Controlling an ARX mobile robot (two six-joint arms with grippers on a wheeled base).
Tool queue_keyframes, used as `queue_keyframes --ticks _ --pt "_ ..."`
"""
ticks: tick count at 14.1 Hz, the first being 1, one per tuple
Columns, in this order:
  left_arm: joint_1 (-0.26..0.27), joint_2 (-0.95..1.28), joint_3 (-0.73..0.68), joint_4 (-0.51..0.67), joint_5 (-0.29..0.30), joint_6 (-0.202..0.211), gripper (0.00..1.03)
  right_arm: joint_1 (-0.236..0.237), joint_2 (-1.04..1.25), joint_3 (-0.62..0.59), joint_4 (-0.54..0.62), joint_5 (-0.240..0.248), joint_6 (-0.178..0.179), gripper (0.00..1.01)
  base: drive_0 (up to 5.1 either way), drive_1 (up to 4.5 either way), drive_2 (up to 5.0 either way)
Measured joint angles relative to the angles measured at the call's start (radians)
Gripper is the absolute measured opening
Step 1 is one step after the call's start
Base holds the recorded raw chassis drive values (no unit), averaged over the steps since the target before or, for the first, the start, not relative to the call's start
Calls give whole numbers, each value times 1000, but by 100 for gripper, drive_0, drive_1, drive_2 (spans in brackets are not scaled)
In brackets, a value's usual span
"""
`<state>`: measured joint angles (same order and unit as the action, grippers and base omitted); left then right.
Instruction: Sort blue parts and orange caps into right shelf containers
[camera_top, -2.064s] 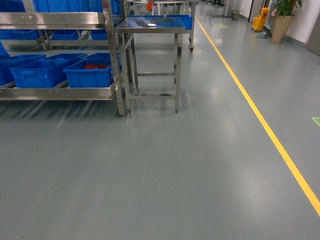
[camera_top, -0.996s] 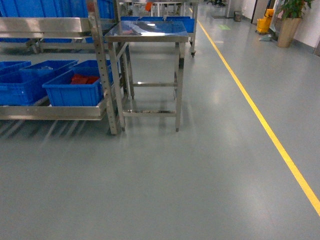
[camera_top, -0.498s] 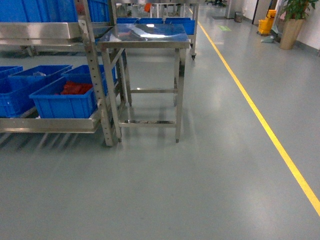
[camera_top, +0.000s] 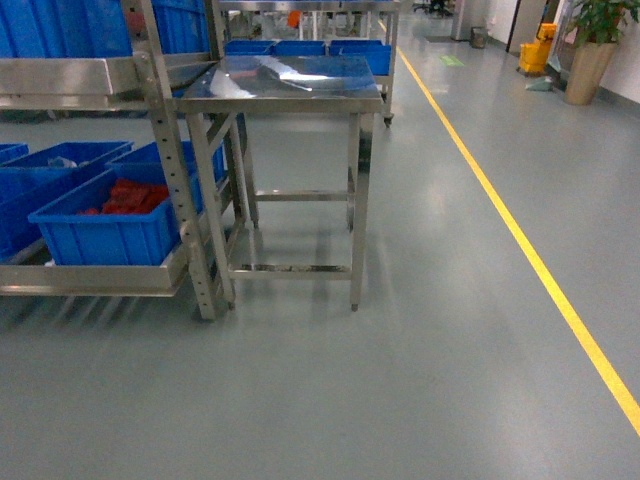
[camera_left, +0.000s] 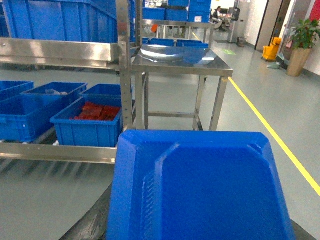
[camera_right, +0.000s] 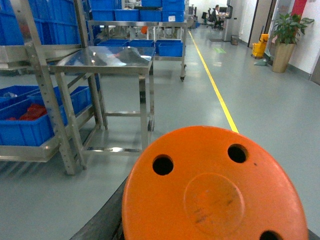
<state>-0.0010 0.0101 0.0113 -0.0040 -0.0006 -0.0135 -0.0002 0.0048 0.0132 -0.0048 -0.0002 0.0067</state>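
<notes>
Steel fills more of the head view now than it did about a second back: the rack and the small worktop have slid down and grown steadily larger, so the base is rolling in toward the shelving. That reads as an approach leg, not sorting yet; nothing is being placed.

Close under the left wrist camera sits a big blue part, filling the lower frame. Under the right wrist camera sits a round orange cap with three holes showing. Both look carried, and the fingers are most likely clamped on what each arm carries.

Count time. On the lower shelf in the head view, five blue crates show at least in part: the nearest crate, beside the rack post, holds a heap of orange-red pieces, too small to count singly. A second crate sits behind and left of it, and a third crate is cut off at the frame edge. More blue bins stand on the upper shelf and further down the aisle. One worktop nearby, its surface bare and shiny. One yellow floor line runs off to the right.

My guess: the red-filled crate is the target for the orange cap.
</notes>
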Motion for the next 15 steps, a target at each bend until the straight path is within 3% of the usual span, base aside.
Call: queue_keyframes --ticks 15 --pt "0 0 0 -3 0 0 41 0 0 0 -2 0 0 44 -1 418 -419"
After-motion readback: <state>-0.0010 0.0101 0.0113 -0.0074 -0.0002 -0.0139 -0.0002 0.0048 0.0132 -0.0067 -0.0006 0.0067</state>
